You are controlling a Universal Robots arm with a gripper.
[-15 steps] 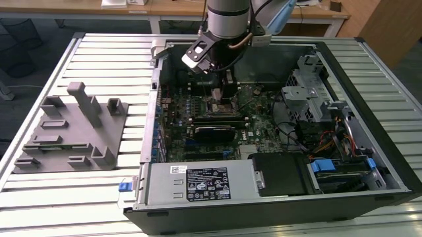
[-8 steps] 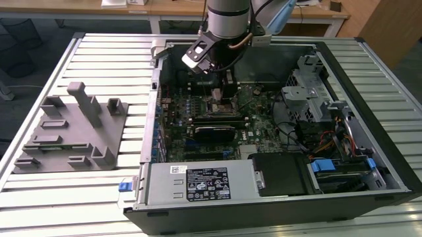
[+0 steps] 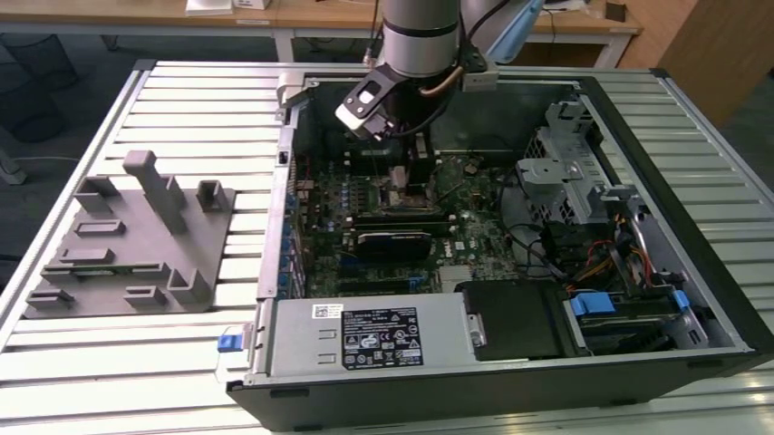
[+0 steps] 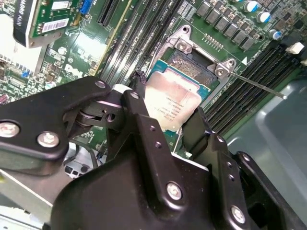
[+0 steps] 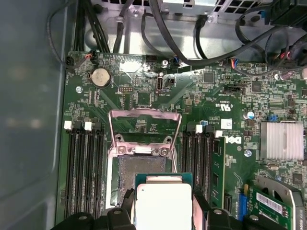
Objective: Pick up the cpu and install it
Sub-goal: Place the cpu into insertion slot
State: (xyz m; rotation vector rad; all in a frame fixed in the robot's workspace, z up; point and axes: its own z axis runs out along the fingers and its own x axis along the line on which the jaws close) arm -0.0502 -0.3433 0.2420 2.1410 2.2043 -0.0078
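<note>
Up close, end effector (image 4: 165,110) pinched on the cpu (image 4: 173,101) by its edges, sparing the underside. Poised over the open socket (image 4: 192,64), retention frame (image 5: 145,114) flipped back for access.

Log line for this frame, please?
gripper: shut on pale silver square cpu | place: over open metal-framed socket | state: not yet seated

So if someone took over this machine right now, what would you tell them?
Gripper: jaws shut on the cpu.
Position: the cpu hangs just over the open socket on the motherboard.
Done: the cpu is picked up and at the socket, and the socket's metal frame is up.
Left: the cpu is not yet seated.
</note>
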